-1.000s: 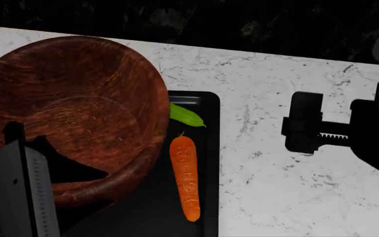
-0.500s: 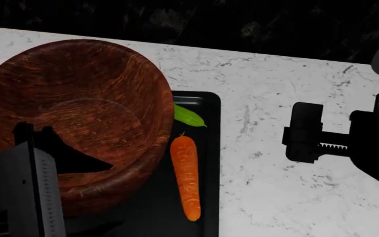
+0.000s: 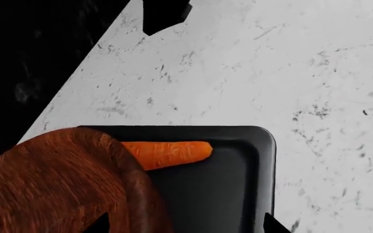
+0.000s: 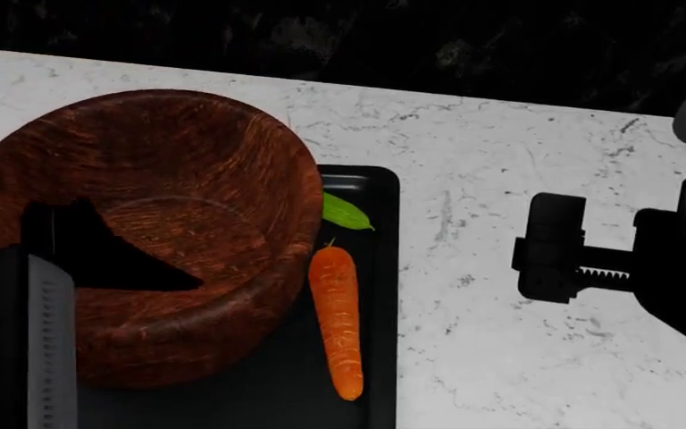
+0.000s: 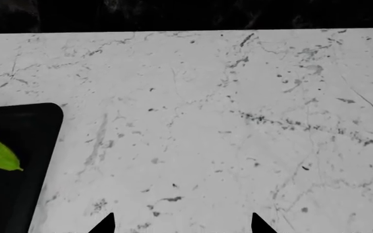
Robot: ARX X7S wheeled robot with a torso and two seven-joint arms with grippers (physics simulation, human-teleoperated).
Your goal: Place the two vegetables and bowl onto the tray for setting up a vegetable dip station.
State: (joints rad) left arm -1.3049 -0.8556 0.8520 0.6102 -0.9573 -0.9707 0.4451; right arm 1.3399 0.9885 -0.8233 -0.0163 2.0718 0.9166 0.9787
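Now the bowl (image 4: pixel 140 237) sits tilted over the left part of the tray (image 4: pixel 379 268), its rim just beside the carrot (image 4: pixel 336 320), which lies lengthwise in the tray. Only the cucumber's (image 4: pixel 346 213) tip shows past the bowl. The left gripper (image 4: pixel 33 304) at the bowl's near wall has its jaws open. Well apart, the right gripper (image 4: pixel 554 248) hangs over bare worktop (image 4: pixel 498 179), jaws spread, holding nothing.

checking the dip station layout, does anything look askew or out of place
Yes: the wooden bowl sits tilted, overhanging the black tray's left side and covering most of the cucumber. The carrot lies flat on the tray beside it.
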